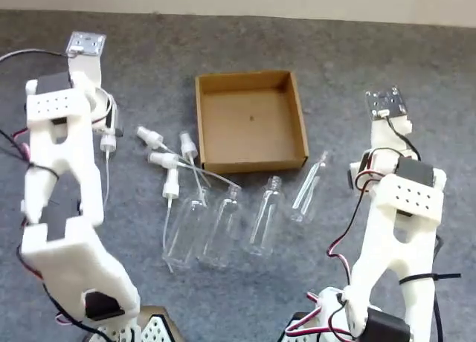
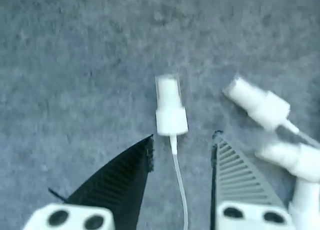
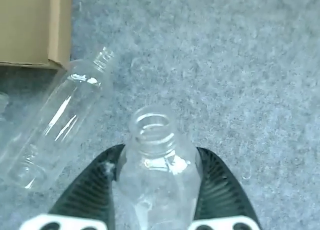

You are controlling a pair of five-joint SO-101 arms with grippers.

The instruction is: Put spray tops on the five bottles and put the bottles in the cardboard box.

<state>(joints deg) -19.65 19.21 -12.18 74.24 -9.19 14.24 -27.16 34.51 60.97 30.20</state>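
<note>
Left of the cardboard box (image 1: 204,126), the left gripper (image 2: 183,136) hangs partly open over a spray top (image 2: 170,112) lying flat. The right gripper (image 3: 160,151) clamps a bottle (image 3: 157,175). Risk: pinch the thin tube instead of the cap, and that top could flick away.

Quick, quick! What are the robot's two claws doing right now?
Left gripper: jaws open, holding nothing; a spray top lies by their tips.
Right gripper: jaws closed on a clear bottle.
</note>
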